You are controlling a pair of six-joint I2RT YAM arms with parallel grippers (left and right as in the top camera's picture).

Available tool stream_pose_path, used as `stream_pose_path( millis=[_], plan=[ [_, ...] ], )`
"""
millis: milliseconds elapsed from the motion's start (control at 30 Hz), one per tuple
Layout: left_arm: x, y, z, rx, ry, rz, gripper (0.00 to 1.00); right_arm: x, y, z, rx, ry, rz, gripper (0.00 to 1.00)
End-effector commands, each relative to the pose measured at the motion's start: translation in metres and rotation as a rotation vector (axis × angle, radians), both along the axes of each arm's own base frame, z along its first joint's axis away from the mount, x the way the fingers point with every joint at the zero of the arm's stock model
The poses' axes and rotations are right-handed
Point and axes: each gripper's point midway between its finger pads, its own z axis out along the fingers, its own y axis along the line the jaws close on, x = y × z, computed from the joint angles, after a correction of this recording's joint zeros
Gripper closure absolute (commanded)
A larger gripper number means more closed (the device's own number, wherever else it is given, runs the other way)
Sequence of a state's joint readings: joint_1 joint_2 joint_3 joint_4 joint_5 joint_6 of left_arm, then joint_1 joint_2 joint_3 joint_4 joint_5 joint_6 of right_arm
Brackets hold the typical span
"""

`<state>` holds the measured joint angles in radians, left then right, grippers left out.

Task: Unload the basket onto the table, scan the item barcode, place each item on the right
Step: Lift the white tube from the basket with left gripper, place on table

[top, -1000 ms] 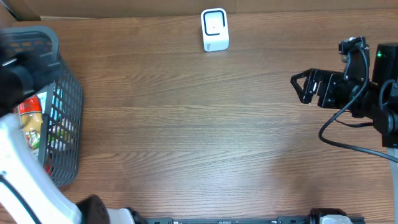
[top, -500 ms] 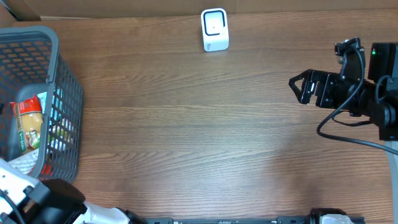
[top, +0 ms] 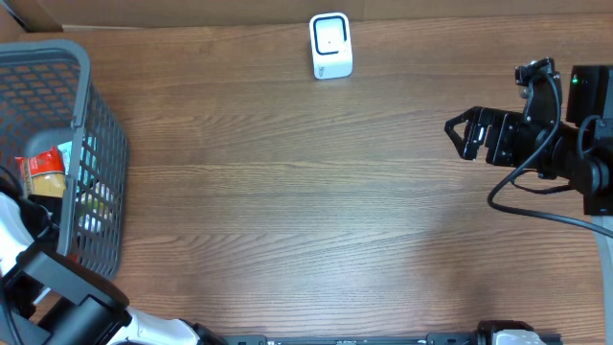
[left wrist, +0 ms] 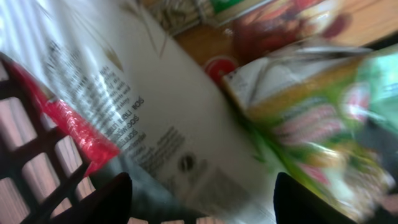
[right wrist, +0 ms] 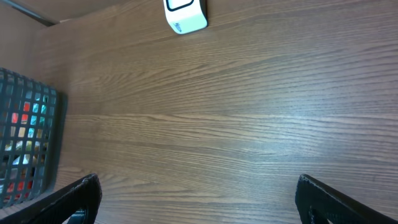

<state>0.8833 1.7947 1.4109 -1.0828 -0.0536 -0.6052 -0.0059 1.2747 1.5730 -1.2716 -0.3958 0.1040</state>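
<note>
Left gripper (left wrist: 200, 205) is lowered into the basket (top: 96, 144) at the table's (top: 287, 211) left edge. Its fingers are held apart on either side of a white packet (left wrist: 124, 106), and no firm hold can be made out. Right gripper (top: 454, 133) is parked wide open and empty at the far right. Pick-up is judged to be the step in hand. The fingers should be closed across the packet's flat body, clear of the basket mesh, so that the red packet (left wrist: 74, 134) under it and the green packet (left wrist: 323, 118) beside it are not dragged along. A straight lift is advised before it is carried to the scanner (top: 330, 45) at the far edge. The packet is seen as white and glossy, lying aslant, with lines of small print and a round mark. No barcode is found on the visible face; the view is blurred.
</note>
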Motion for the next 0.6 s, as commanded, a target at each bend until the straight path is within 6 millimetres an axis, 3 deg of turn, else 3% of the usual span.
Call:
stream_pose_path(
  millis=[0, 167, 200, 233, 267, 367, 467, 567],
  plan=[
    [-0.01, -0.007, -0.027, 0.002, 0.038, 0.023, 0.35, 0.002, 0.001, 0.009, 0.004, -0.029, 0.003, 0.0],
    [-0.01, -0.007, -0.059, 0.038, 0.01, 0.024, 0.31, 0.002, 0.001, 0.009, 0.005, -0.028, 0.004, 0.0],
    [-0.011, -0.007, -0.064, 0.045, 0.004, 0.024, 0.44, 0.002, 0.001, 0.009, 0.004, -0.029, 0.003, 0.0],
    [-0.011, -0.007, -0.065, 0.044, 0.004, 0.024, 0.86, 0.002, 0.001, 0.009, 0.004, -0.029, 0.003, 0.0],
    [-0.011, -0.007, -0.065, 0.044, 0.004, 0.023, 0.96, 0.002, 0.001, 0.01, 0.004, -0.029, 0.003, 0.0],
    [-0.009, -0.007, -0.062, 0.042, -0.001, 0.019, 0.96, 0.002, 0.001, 0.009, 0.004, -0.027, 0.003, 0.0],
    [-0.002, -0.005, -0.047, 0.036, -0.022, -0.004, 0.96, 0.003, 0.001, 0.008, 0.004, -0.022, 0.003, 0.0],
    [0.01, 0.008, -0.008, 0.065, -0.055, -0.015, 0.96, 0.005, 0.001, 0.004, 0.005, -0.011, 0.003, 0.0]
  ],
)
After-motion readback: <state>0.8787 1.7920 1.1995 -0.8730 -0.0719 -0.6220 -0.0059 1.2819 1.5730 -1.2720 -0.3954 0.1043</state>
